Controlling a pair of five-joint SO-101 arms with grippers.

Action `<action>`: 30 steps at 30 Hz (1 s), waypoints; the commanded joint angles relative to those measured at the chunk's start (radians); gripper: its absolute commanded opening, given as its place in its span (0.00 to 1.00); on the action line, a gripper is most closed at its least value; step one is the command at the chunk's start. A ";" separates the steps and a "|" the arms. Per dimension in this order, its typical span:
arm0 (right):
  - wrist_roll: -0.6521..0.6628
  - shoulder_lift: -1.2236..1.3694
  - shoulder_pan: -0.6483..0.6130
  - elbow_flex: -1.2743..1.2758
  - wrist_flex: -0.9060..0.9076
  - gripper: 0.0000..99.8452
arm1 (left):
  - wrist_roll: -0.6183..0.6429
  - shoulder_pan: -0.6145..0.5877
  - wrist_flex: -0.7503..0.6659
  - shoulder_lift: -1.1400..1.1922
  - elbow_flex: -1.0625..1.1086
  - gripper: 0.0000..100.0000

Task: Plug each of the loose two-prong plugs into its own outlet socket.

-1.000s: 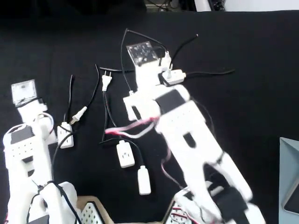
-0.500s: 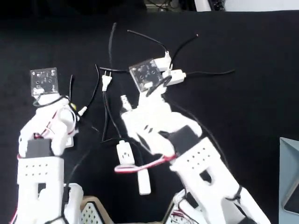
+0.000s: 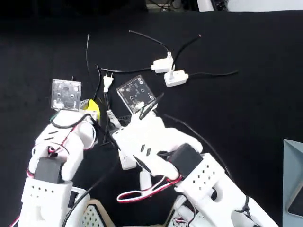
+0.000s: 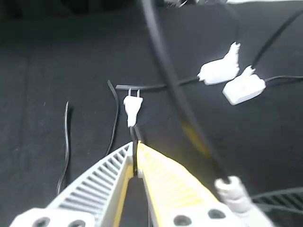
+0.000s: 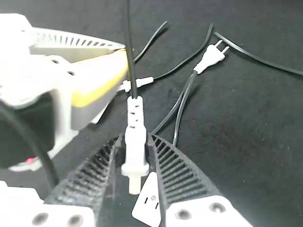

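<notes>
Right pincer (image 5: pixel 134 139) clamped on a white plug (image 5: pixel 134 113), held well above the black counter (image 5: pixel 246 118), left pincer (image 4: pixel 135 145) shut in the air, a loose two-prong plug (image 4: pixel 132 105) lying just ahead.

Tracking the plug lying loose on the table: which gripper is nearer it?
Left. The left gripper is shut in the air behind the plug; the right gripper is farther back, holding a second plug.
</notes>
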 commanded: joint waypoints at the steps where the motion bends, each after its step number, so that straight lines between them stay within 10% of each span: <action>1: 0.009 -0.024 -0.020 0.002 -0.012 0.01 | -0.063 0.045 -0.011 -0.061 0.010 0.03; 11: 0.011 -0.027 -0.020 0.042 -0.012 0.01 | -0.161 0.177 0.057 -0.308 0.091 0.03; 30: 0.038 -0.331 -0.169 0.099 0.051 0.01 | -0.158 0.062 0.138 -0.522 0.091 0.03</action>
